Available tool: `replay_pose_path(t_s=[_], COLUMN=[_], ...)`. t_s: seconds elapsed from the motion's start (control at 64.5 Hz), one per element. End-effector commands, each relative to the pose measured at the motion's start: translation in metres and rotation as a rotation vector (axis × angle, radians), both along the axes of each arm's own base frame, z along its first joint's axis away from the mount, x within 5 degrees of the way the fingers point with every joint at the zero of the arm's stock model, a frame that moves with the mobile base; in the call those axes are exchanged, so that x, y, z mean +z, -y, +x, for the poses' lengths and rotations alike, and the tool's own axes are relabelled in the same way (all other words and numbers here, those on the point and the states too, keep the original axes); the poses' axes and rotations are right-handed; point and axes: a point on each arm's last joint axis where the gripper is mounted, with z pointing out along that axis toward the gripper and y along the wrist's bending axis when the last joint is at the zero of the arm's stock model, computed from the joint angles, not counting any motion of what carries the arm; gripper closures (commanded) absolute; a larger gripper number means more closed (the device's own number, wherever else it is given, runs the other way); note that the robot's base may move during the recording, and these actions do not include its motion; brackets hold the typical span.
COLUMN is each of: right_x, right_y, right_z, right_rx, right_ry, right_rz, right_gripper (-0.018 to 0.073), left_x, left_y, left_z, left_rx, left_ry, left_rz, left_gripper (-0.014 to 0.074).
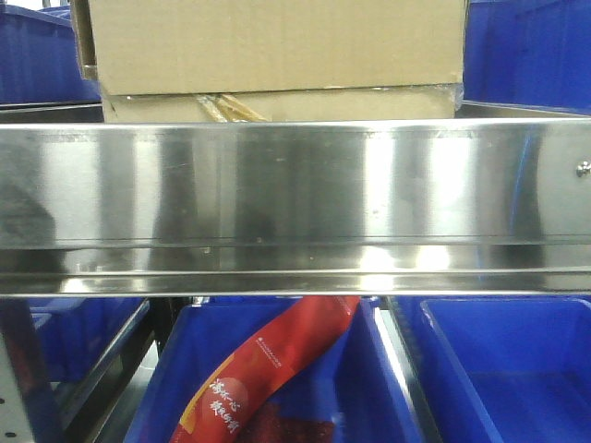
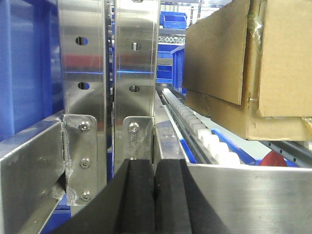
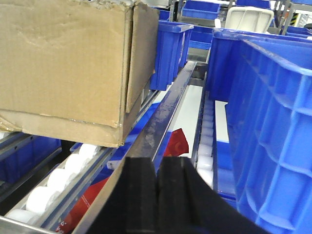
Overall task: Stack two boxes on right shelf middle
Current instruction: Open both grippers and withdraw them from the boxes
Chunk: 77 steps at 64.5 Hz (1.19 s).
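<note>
From the front view we see the large box [image 1: 277, 44] sitting squarely on top of the flatter box [image 1: 277, 105], whose glossy tape peels at its 3 o'clock corner, and both rest on the right shelf [image 1: 295, 198] just behind its broad reflective front edge, at 12 o'clock in the view. Blue bins [image 1: 526, 41] flank the stack at 9 and 3 o'clock, and below the shelf a red printed bag [image 1: 268, 369] lies tilted in another blue bin at 6 o'clock. In the left wrist view we find the left gripper [image 2: 155, 195] with its black pads pressed together and nothing between them, low at 6 o'clock, apart from the stacked boxes at 2 o'clock beside a white roller track [image 2: 195, 127]. In the right wrist view the right gripper [image 3: 158, 195] is likewise closed on nothing, with the boxes at 10 o'clock.
</note>
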Motion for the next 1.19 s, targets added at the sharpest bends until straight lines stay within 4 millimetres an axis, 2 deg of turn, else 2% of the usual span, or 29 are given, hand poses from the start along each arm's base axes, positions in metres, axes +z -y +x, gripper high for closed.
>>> replay_pose_path(t_s=[0.0,0.14,0.233,0.403,0.543,1.178], right_x=[0.003,-0.010,-0.028,-0.072,-0.097,-0.097], right_y=[0.005,0.015,0.019,0.024,0.025,0.025], right_z=[-0.005,-0.015,-0.023,-0.035,-0.039,-0.039], right_rx=[-0.046,-0.134,-0.184,-0.249,-0.257,-0.259], right_ry=[0.047,0.068,0.084,0.124,0.140,0.149], right_rz=[0.018,0.044,0.047,0.080,0.082,0.079], right_gripper=[0.0721,0.0721,0.0721,0.0721,0.0721,0.0721], left_x=[0.002,0.002,0.002,0.002,0.002,0.002], left_y=[0.000,0.000,0.000,0.000,0.000,0.000], left_z=[-0.001,-0.001,-0.001,-0.001,-0.001,-0.001], left_rx=[0.002,0.002,0.002,0.002,0.002,0.003], left_ry=[0.023,0.023,0.023,0.023,0.023,0.025], left_rz=[-0.003,-0.003,-0.003,-0.003,-0.003,-0.003], left_gripper=[0.0707,0.0707,0.0707,0.0707,0.0707,0.0707])
